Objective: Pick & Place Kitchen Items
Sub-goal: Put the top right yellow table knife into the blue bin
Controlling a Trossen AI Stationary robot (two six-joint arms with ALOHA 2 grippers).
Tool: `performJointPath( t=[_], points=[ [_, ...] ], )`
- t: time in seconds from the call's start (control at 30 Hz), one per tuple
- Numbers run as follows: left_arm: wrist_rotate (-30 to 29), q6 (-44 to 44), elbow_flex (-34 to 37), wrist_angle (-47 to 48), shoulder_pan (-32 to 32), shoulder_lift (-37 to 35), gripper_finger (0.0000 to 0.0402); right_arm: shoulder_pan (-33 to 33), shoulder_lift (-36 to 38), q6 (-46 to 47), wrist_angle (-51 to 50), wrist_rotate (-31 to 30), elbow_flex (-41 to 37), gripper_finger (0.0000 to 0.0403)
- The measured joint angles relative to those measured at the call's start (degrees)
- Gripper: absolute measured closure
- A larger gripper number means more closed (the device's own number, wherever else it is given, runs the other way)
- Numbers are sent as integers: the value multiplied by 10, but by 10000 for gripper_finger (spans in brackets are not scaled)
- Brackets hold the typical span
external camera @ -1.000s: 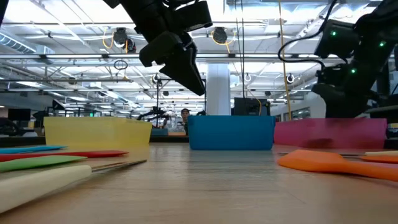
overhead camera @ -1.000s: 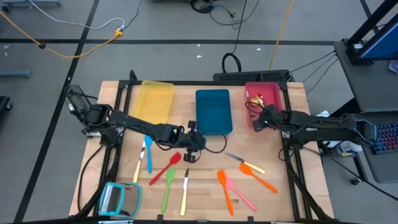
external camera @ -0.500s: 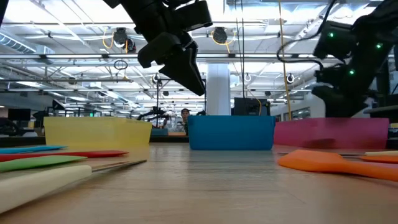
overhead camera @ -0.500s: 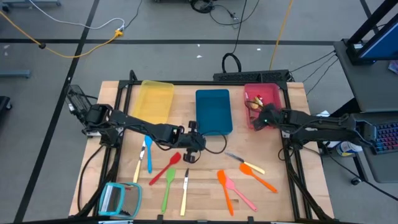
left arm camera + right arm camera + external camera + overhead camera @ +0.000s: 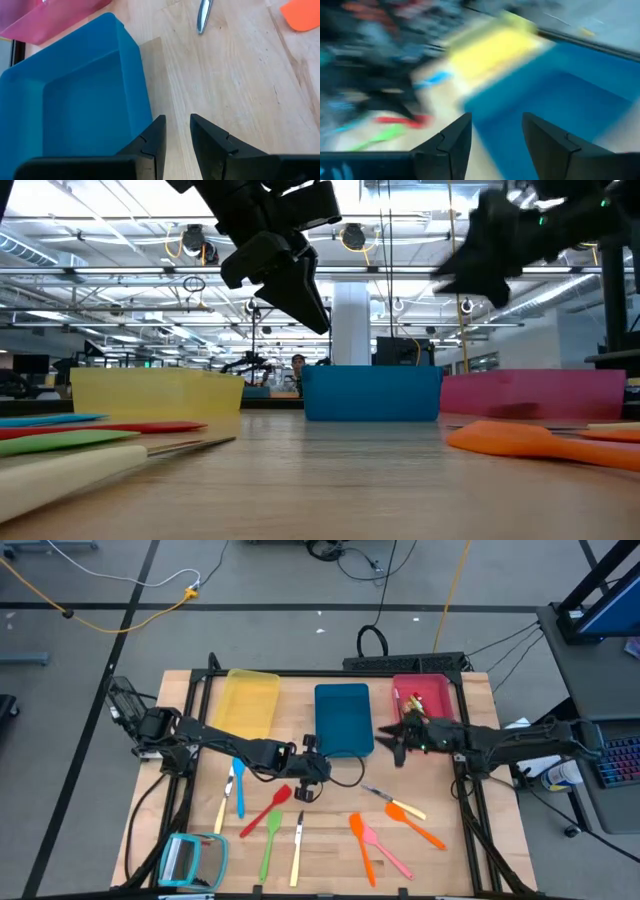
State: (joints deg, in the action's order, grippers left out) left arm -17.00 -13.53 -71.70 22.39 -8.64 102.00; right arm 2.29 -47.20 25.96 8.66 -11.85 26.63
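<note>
Several plastic utensils lie flat on the wooden table: a blue spatula point(image 5: 239, 788), a red spoon point(image 5: 266, 810), a green spoon point(image 5: 270, 840), a yellow knife point(image 5: 297, 850), orange spatulas point(image 5: 358, 838) point(image 5: 418, 828), a pink one point(image 5: 387, 852) and a metal knife point(image 5: 385, 796). A few more utensils point(image 5: 411, 706) lie in the red tray point(image 5: 440, 690). My left gripper point(image 5: 312, 776) point(image 5: 177, 135) hangs open and empty above the table, by the blue tray's point(image 5: 343, 718) near edge. My right gripper point(image 5: 391, 743) point(image 5: 497, 135) is open and empty, raised between the blue and red trays, pointing toward the blue tray.
A yellow tray point(image 5: 248, 700) stands at the far left beside the blue tray. A teal-framed flat object point(image 5: 192, 860) lies at the near left corner. Black frame rails point(image 5: 470, 810) run along both table sides. Bare wood point(image 5: 330, 802) shows between the utensil groups.
My right gripper has risen from over the red tray and swung toward the table's left, ending between the red and blue trays. It has tipped up from pointing down to almost level. It stays open and empty. My left gripper has kept still.
</note>
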Motion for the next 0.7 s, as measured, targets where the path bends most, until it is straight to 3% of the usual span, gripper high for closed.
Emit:
performJointPath(
  t=[0.1, 0.43, 0.6, 0.7],
  points=[
    [0, 13, 0, 0, 0, 0, 309, -68, -15, -32, 42, -5, 0, 234],
    [0, 21, 0, 0, 0, 0, 309, -262, -141, 13, 81, -145, 0, 234],
    [0, 30, 0, 0, 0, 0, 309, -302, -163, 134, -20, -149, 0, 234],
    [0, 44, 0, 0, 0, 0, 309, -316, -165, 210, -129, -98, 0, 234]
  ],
)
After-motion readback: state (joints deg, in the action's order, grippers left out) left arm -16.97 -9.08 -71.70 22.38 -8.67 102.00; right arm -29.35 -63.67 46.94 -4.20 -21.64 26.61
